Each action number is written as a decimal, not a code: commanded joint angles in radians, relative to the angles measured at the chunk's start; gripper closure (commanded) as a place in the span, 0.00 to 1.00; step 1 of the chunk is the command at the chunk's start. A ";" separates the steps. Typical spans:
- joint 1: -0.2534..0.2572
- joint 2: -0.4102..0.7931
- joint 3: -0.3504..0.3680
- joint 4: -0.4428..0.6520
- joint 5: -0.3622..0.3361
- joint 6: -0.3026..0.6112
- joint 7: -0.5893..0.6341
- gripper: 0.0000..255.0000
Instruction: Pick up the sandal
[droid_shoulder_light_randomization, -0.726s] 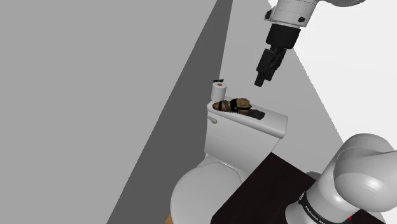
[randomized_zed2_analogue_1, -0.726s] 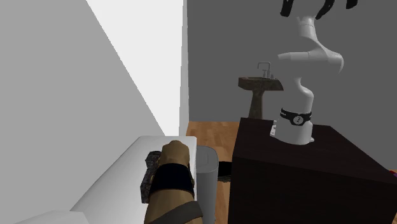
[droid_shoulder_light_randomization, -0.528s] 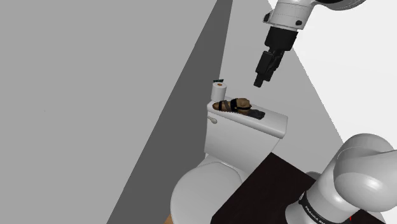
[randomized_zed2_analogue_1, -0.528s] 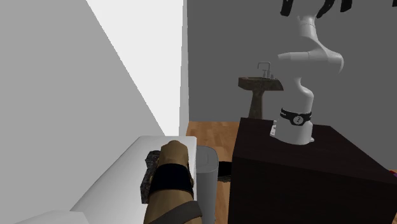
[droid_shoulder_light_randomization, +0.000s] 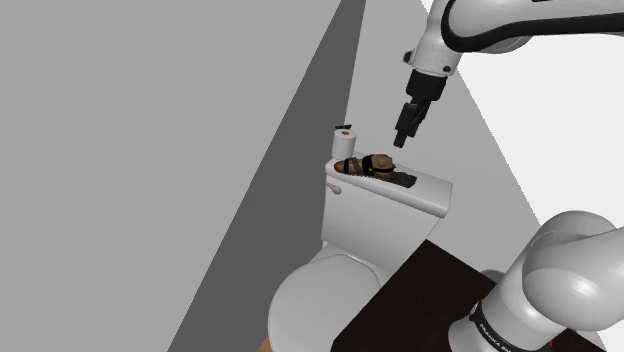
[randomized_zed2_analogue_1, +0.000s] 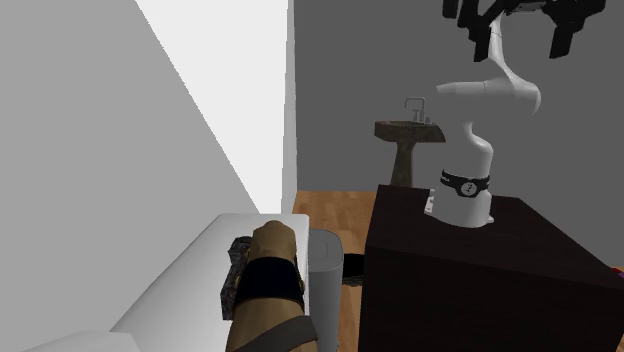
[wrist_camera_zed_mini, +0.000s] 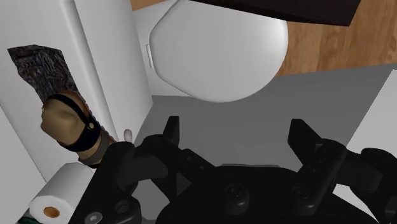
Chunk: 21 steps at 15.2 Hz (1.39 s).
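Subject: sandal (droid_shoulder_light_randomization: 372, 165), tan with a black strap. It lies flat on the lid of a white toilet tank (droid_shoulder_light_randomization: 385, 215), between a toilet roll (droid_shoulder_light_randomization: 343, 140) standing at one end and a dark mottled block (droid_shoulder_light_randomization: 403, 180) at the other. The block sits just beside the sandal; contact could not be confirmed.

Gripper (droid_shoulder_light_randomization: 400, 140): in the shoulder view it hangs in the air above the tank, pointing down, well clear of the sandal. Whether it stands squarely over the sandal is hard to judge from that angle. In the wrist view the jaws are apart with nothing between them, and the sandal sits off to one side, beyond one jaw.

Surroundings: closed toilet lid (wrist_camera_zed_mini: 216, 51) below the tank, wooden floor (randomized_zed2_analogue_1: 330, 210), dark box stand (randomized_zed2_analogue_1: 470, 270), pedestal basin (randomized_zed2_analogue_1: 408, 135) against the grey rear wall.
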 joint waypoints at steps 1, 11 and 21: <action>-0.011 0.040 -0.032 0.000 -0.023 0.042 -0.046 0.00; -0.045 0.319 -0.176 0.067 -0.074 0.263 -0.251 0.00; -0.078 0.673 -0.280 0.266 0.002 0.423 -0.482 0.00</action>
